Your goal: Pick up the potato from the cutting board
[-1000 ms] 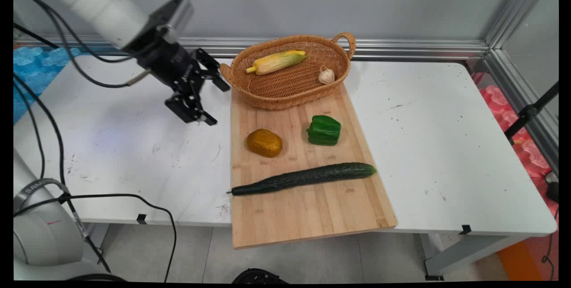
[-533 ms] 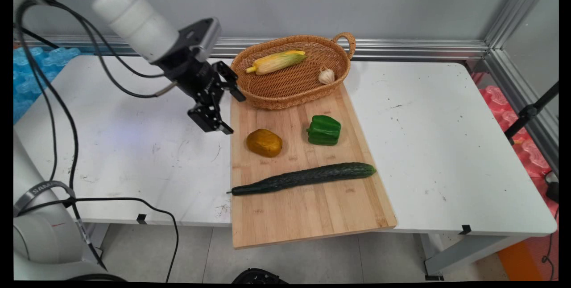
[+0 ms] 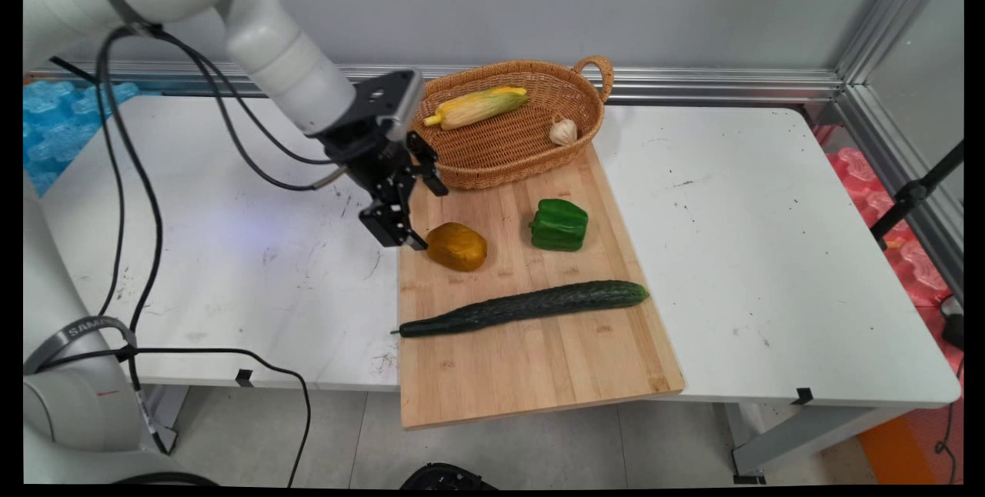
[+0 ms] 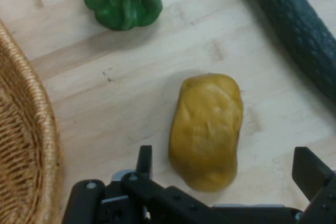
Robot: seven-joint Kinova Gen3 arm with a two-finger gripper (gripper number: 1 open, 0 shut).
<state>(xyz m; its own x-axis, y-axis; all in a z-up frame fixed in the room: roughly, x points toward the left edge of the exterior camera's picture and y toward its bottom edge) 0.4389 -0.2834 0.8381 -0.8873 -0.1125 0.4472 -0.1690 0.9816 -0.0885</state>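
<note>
Nearest the camera we saw the board (image 3: 531,358) overhanging the table (image 3: 769,251), with the cucumber (image 3: 523,307) lying across it from about 8 to 2 o'clock. Behind it sat the potato (image 3: 456,245), and at 3 o'clock from that, well apart, the pepper (image 3: 559,225). The gripper (image 3: 419,208) hovered just beside the potato at its 10 o'clock, jaws spread wide and holding nothing; in the hand view the gripper (image 4: 226,169) framed the potato (image 4: 206,129), one finger (image 4: 144,160) on one side, the other on the opposite side, neither touching it that we could tell. Over the last second we watched the gripper travel from above bare table at 9 o'clock of the board, past the board's edge, to this spot, so the potato had become the thing nearest it. Farthest back, the basket (image 3: 585,108) rested on the board's far end, holding the corn (image 3: 477,106) and the garlic (image 3: 563,131).
</note>
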